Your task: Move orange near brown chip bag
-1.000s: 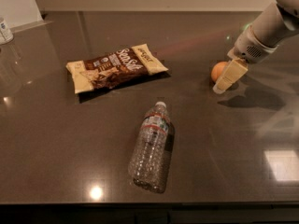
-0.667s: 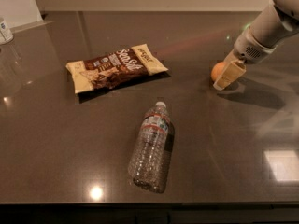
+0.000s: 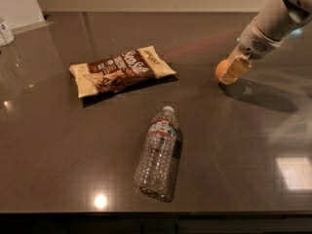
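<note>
My gripper (image 3: 233, 72), far right, pinches the orange (image 3: 221, 70). Both have shifted slightly left together, so I judge the carry toward the brown chip bag (image 3: 122, 71), well apart, has begun.

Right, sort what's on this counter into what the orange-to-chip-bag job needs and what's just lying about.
Job: orange, right side of the counter; brown chip bag, left of centre; gripper, down at the orange.
Lying about: clear plastic water bottle, on its side near the front; small container at the left edge.
</note>
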Tool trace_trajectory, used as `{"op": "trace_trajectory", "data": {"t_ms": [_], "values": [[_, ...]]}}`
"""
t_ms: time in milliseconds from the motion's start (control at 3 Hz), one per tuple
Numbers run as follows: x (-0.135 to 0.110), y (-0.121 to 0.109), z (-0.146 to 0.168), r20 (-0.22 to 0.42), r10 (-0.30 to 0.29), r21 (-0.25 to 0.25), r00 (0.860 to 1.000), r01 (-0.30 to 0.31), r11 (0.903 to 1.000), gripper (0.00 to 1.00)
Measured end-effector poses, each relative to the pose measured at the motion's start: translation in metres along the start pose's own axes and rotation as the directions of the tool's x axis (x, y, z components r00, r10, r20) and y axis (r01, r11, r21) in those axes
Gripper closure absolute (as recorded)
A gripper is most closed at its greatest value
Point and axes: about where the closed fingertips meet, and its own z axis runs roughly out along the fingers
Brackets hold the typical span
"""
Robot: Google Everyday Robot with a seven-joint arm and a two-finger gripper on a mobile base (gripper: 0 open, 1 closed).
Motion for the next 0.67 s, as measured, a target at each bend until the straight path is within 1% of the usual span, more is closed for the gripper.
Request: {"op": "trace_trajectory", "data": {"t_ms": [333,667], "values": [[-0.039,0.007,-0.007,0.042,-0.047,-0.018,0.998,0.047,0.9987,1.0],[-0.081,0.025,-0.001,0.081,-0.1,-0.052,0.992,0.105,0.9931,1.0]]}}
